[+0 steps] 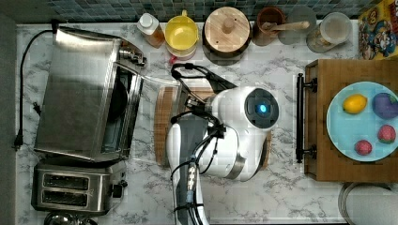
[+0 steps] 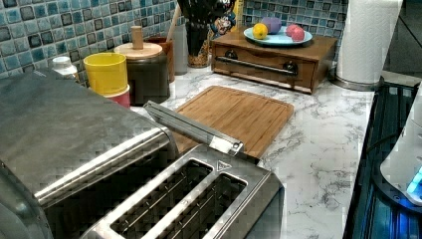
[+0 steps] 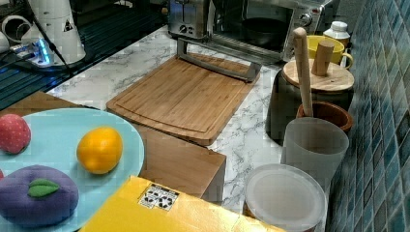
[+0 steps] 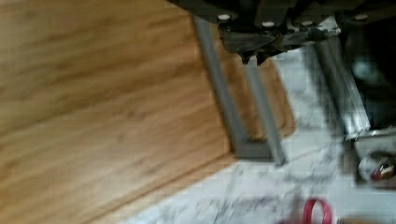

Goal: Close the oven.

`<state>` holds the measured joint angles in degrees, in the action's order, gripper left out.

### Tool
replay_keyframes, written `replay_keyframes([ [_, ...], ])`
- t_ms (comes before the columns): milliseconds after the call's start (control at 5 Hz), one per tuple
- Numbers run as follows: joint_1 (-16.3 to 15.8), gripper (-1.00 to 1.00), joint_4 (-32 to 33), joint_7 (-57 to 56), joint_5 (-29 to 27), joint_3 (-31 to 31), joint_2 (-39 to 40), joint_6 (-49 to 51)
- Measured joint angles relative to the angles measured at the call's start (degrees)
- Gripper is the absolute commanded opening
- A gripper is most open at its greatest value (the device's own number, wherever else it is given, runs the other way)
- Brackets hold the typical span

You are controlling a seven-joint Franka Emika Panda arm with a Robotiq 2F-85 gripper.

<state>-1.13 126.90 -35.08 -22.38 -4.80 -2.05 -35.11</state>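
I see the gripper [image 4: 254, 56] w/ fingertips pressed together, empty, well above the oven's bar handle [image 4: 224, 93]. The oven [image 1: 87, 93] sits at the top view's left, door dropped open over the cutting board [image 3: 183, 96]. White marble counter [image 2: 318, 149], blue tile backsplash [image 2: 40, 30] behind

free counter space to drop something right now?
Bare marble between the cutting board and the counter's front edge, also between board and drawer box. Crowded: the back wall's row of jars, and the oven's open door overhanging the board.
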Motion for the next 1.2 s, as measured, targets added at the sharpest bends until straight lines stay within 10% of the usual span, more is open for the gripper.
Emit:
replay_keyframes([
  [400, 0.69, -1.0, 9.18, -15.55, -12.09, -0.08, 0.04, -12.62],
  [800, -0.59, -1.0, 14.32, -42.58, -36.82, 0.16, 1.19, -15.42],
  [1200, -0.51, -1.0, 14.44, -49.18, -44.15, -0.64, 6.75, -17.23],
])
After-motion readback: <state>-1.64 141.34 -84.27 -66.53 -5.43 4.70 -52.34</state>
